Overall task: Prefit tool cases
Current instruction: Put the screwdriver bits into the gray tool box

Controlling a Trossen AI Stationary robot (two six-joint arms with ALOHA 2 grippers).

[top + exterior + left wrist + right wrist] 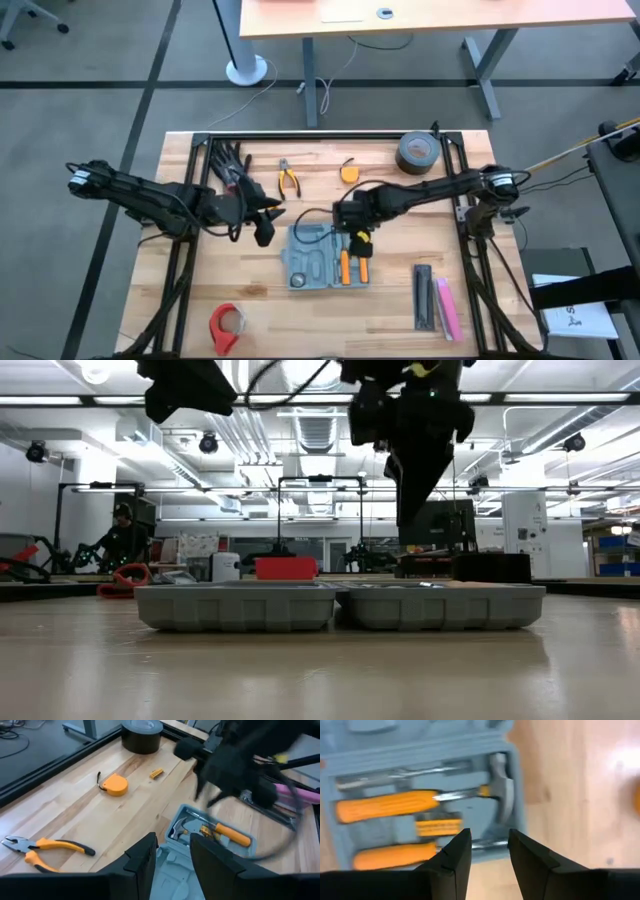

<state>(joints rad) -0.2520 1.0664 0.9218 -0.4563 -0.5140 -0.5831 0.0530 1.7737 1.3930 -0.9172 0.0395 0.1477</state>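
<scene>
From above, a flat blue-grey plastic tool case lies open at the middle of the pale wooden surface, the left gripper just beside it and the right gripper over its tray. At table height, the case sits flat. Past the left wrist, orange-handled pliers lie nearby; the left gripper stands parted, holding nothing. The right gripper hovers released above an orange-handled screwdriver.
</scene>
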